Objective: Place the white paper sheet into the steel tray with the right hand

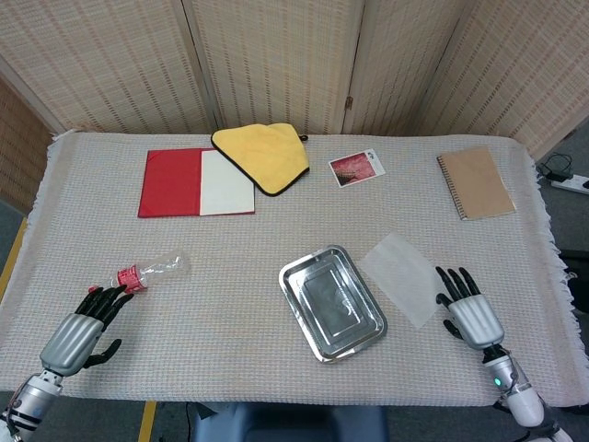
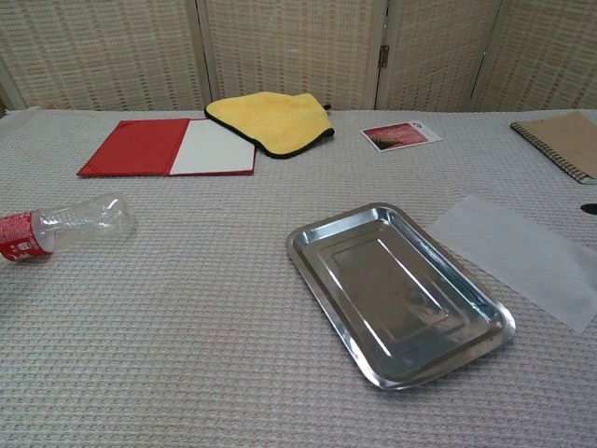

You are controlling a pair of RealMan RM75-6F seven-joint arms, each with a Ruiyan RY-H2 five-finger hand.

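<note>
A white paper sheet (image 1: 402,277) (image 2: 516,254) lies flat on the cloth, just right of the empty steel tray (image 1: 332,301) (image 2: 399,292). In the head view my right hand (image 1: 470,311) hovers at the sheet's right edge, fingers spread and holding nothing, its fingertips almost at the paper. The chest view catches only a dark fingertip of it at the right border. My left hand (image 1: 78,331) hovers open near the table's front left corner, beside the bottle.
A crushed plastic bottle (image 1: 151,272) lies at the left. At the back are a red and white folder (image 1: 196,182), a yellow cloth (image 1: 263,155), a photo card (image 1: 357,168) and a brown notebook (image 1: 475,182). The table edge runs beneath my right forearm.
</note>
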